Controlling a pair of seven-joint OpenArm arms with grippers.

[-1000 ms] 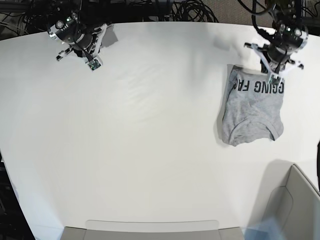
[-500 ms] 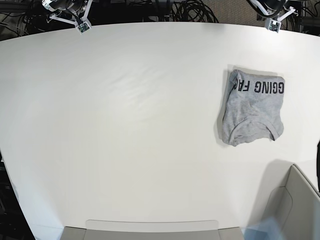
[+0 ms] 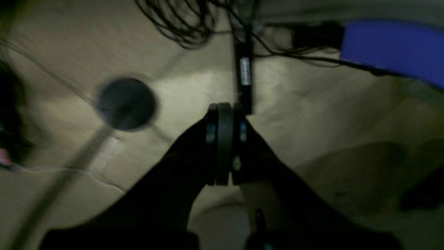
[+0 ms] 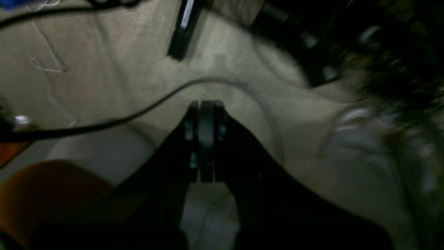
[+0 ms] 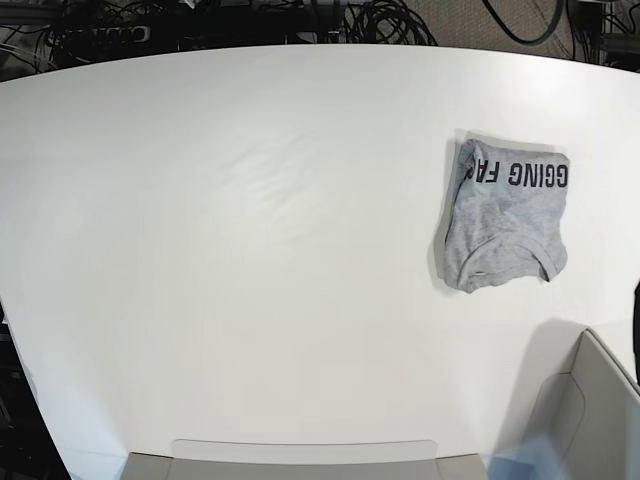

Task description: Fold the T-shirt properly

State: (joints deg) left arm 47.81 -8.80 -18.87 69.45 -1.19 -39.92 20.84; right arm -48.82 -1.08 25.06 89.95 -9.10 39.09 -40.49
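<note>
Base view: T-shirt (image 5: 507,221) folded on table (image 5: 250,250); both fingers closed, empty, off-table.

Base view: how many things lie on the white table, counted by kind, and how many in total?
Folded grey T-shirt with black lettering: 1
Robot arms over the table: 0
Total on the table: 1

Heather-grey T-shirt (image 5: 505,225), black lettering, white table (image 5: 250,250)
</note>
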